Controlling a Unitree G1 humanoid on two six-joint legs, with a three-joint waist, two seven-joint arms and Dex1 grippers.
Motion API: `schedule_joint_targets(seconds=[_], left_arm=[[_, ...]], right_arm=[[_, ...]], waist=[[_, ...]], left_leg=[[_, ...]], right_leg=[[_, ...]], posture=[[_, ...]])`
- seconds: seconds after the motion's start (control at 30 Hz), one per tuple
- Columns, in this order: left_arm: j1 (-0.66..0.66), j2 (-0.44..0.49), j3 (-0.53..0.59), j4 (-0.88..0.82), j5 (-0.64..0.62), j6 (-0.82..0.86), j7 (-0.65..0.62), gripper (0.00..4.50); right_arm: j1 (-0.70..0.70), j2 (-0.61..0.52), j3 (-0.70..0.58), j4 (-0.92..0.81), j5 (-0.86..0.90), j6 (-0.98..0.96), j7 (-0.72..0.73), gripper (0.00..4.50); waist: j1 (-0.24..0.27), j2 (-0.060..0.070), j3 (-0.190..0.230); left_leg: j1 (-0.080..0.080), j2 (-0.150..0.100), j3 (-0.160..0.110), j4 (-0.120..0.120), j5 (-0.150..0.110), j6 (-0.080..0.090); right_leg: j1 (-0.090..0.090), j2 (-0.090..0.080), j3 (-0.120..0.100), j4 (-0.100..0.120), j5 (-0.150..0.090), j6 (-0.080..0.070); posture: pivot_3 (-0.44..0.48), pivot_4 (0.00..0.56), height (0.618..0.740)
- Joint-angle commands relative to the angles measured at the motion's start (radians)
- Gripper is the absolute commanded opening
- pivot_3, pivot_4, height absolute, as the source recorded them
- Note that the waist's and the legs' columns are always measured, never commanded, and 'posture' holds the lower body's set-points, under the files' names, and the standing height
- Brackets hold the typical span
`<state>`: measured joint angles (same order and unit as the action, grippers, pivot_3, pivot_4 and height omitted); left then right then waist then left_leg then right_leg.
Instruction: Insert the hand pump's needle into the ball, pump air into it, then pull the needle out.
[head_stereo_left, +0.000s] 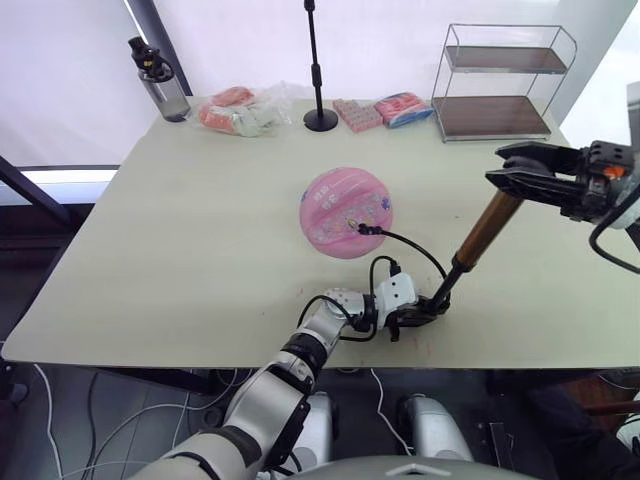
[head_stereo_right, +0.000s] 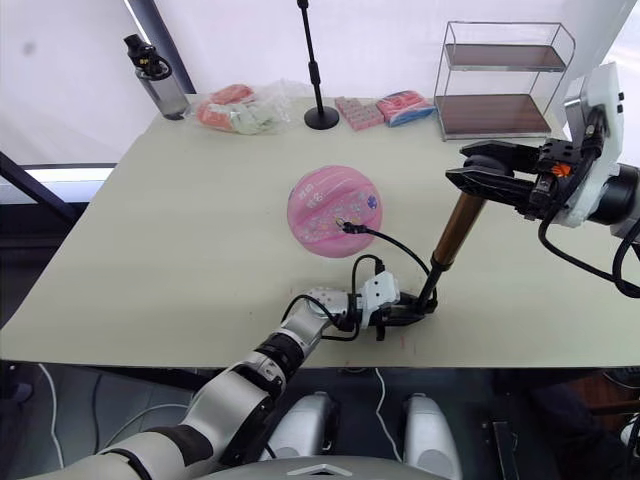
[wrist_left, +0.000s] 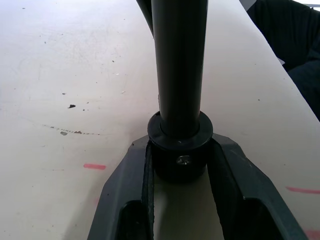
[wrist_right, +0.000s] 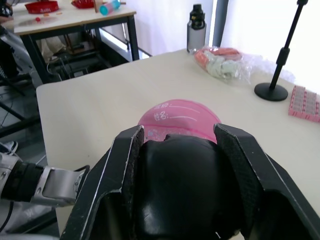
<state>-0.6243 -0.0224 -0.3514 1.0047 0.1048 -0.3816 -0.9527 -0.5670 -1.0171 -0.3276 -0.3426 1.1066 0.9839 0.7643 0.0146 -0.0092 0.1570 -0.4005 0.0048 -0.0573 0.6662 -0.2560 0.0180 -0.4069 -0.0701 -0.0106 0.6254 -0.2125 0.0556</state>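
The pink ball (head_stereo_left: 346, 212) rests at the table's middle. The hand pump (head_stereo_left: 487, 229) leans over the near right of the table, its gold barrel slanting up to the right. My left gripper (head_stereo_left: 422, 313) is shut on the pump's black bottom cap (wrist_left: 180, 159), one finger on each side. My right gripper (head_stereo_left: 520, 172) is shut on the black handle (wrist_right: 181, 192) at the top. The thin black hose (head_stereo_left: 412, 244) curves from the pump's base to a small black fitting (head_stereo_left: 367, 229) pressed against the ball's near right side. The needle's pin is hidden there.
Along the far edge stand a water bottle (head_stereo_left: 160, 82), a clear bag of pink packets (head_stereo_left: 245, 108), a black stand (head_stereo_left: 319, 70), more pink packets (head_stereo_left: 380, 110) and a wire shelf (head_stereo_left: 500, 85). The table's front edge (head_stereo_left: 200, 362) runs just on the near side of my left gripper.
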Motion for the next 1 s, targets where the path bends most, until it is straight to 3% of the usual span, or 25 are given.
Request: schedule_joint_targets(seconds=[0.03,0.4,0.5,0.8,1.0], left_arm=[[0.042,0.019,-0.025,0.079,0.047,0.039,0.002,1.07],[0.046,0.016,-0.021,0.075,0.048,0.041,0.007,1.07],[0.047,0.017,-0.022,0.074,0.048,0.041,0.007,1.07],[0.047,0.016,-0.020,0.071,0.047,0.043,0.009,1.07],[0.047,0.016,-0.019,0.072,0.048,0.044,0.008,1.07]], right_arm=[[-0.049,-0.026,-0.059,-0.014,0.041,0.005,-0.008,1.83],[0.246,0.107,0.132,-0.131,-0.209,-0.150,-0.014,1.83],[0.316,0.165,0.185,-0.121,-0.282,-0.208,-0.027,1.83],[0.484,0.247,0.361,-0.056,-0.525,-0.372,-0.040,1.83],[0.450,0.268,0.279,-0.092,-0.465,-0.365,-0.027,1.83]], waist=[[0.001,0.000,0.000],[-0.002,-0.002,-0.005],[-0.001,-0.008,-0.009],[-0.001,-0.009,-0.013],[-0.002,-0.011,-0.016]], left_leg=[[-0.001,0.000,0.000,0.000,0.000,0.000],[0.003,0.000,-0.001,0.000,0.000,0.000],[0.003,0.000,-0.001,0.000,0.000,0.000],[0.005,0.001,-0.001,-0.001,0.000,0.000],[0.005,0.001,-0.001,-0.001,0.000,0.000]], right_leg=[[0.000,0.000,0.000,0.000,0.000,0.000],[0.002,0.000,0.000,0.000,0.000,0.001],[0.002,0.000,0.000,0.000,0.000,0.001],[0.003,0.001,-0.001,0.000,0.000,0.001],[0.003,0.001,-0.001,0.000,-0.001,0.001]], posture=[[0.000,0.150,0.731],[0.000,0.150,0.731],[0.000,0.150,0.731],[0.000,0.150,0.731],[0.000,0.150,0.731]])
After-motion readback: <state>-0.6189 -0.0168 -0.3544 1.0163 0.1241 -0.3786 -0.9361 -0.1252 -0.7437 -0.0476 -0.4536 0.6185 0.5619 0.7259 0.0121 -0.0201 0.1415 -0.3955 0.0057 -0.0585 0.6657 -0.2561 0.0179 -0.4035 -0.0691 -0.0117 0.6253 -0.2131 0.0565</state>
